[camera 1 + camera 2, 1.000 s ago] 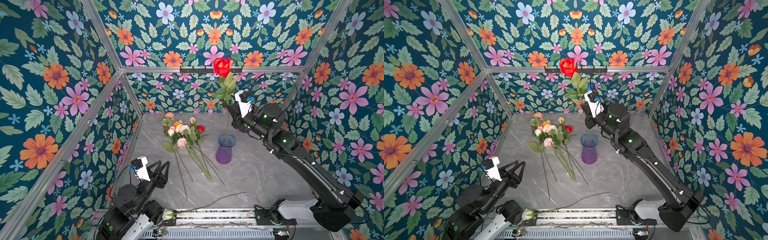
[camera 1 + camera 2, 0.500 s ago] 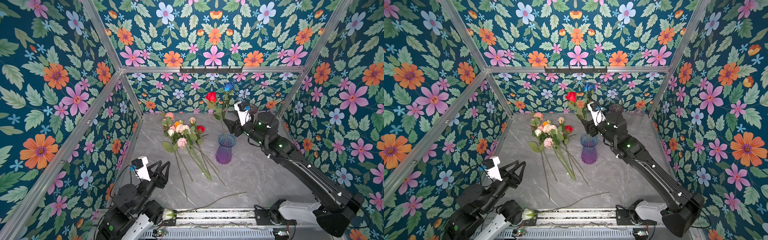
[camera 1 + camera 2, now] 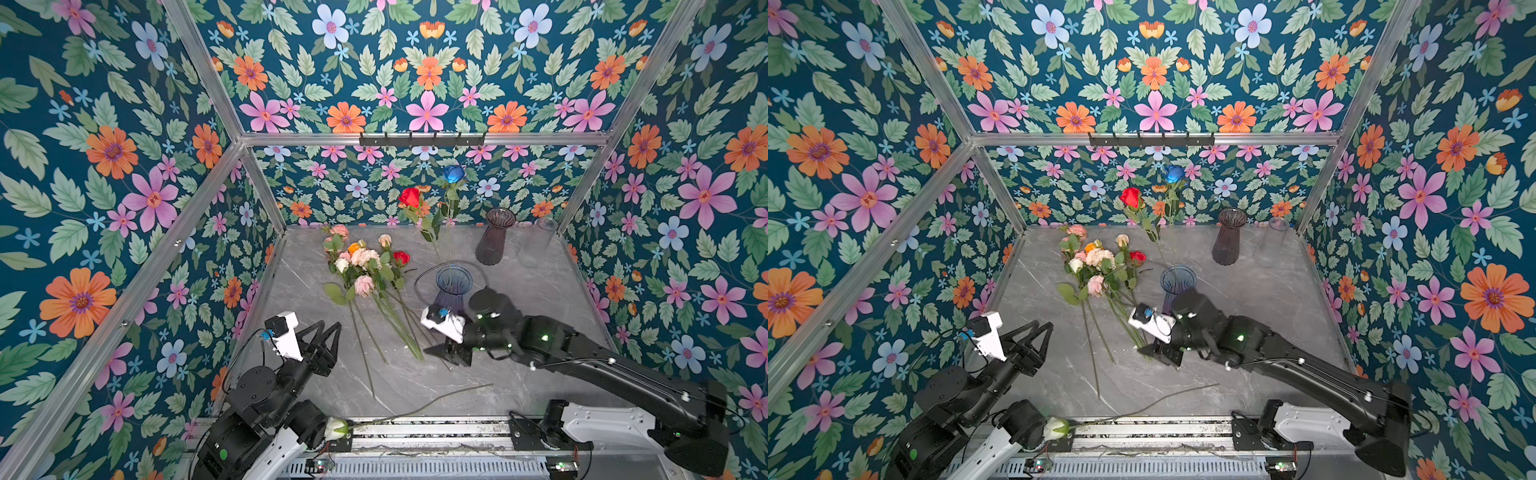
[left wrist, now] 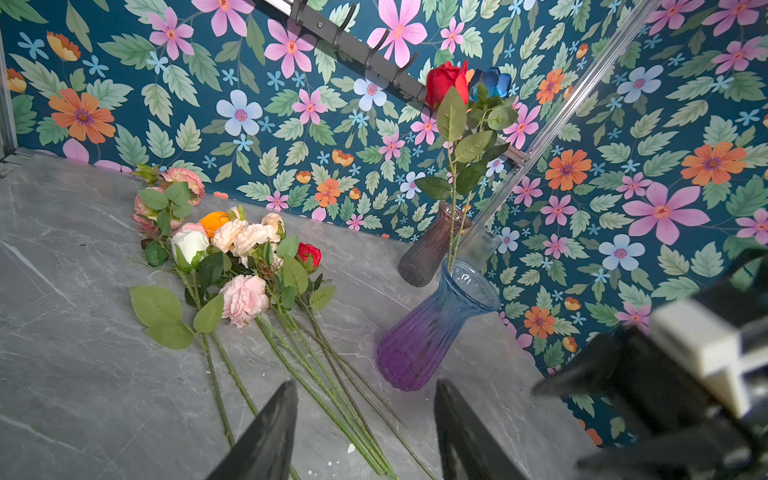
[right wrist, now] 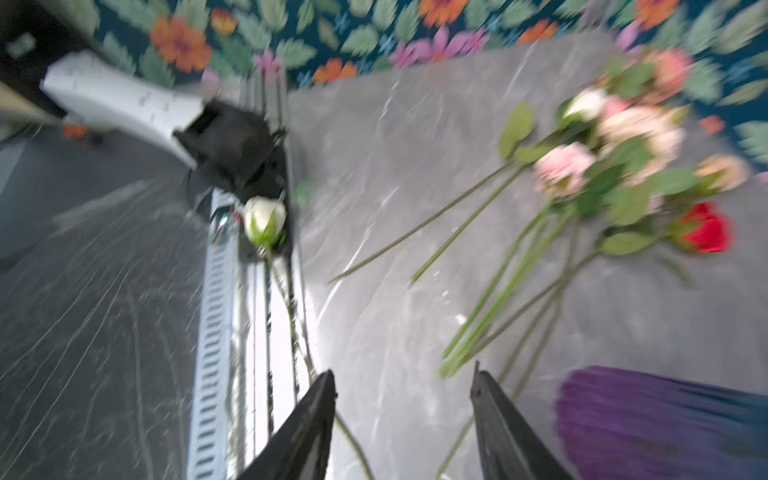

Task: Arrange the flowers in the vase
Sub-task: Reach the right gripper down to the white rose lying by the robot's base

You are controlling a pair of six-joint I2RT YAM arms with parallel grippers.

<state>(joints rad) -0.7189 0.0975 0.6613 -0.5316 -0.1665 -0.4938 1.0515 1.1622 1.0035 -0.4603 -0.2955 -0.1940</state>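
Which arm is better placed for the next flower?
Probably right: the right gripper is open near the stems of the lying flowers, beside the blue-purple vase; the left gripper stands farther back.

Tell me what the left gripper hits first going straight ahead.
Probably not the flower stems on the table, which lie well below the left gripper's open jaws; the vase stands just beyond. Depth is unclear.
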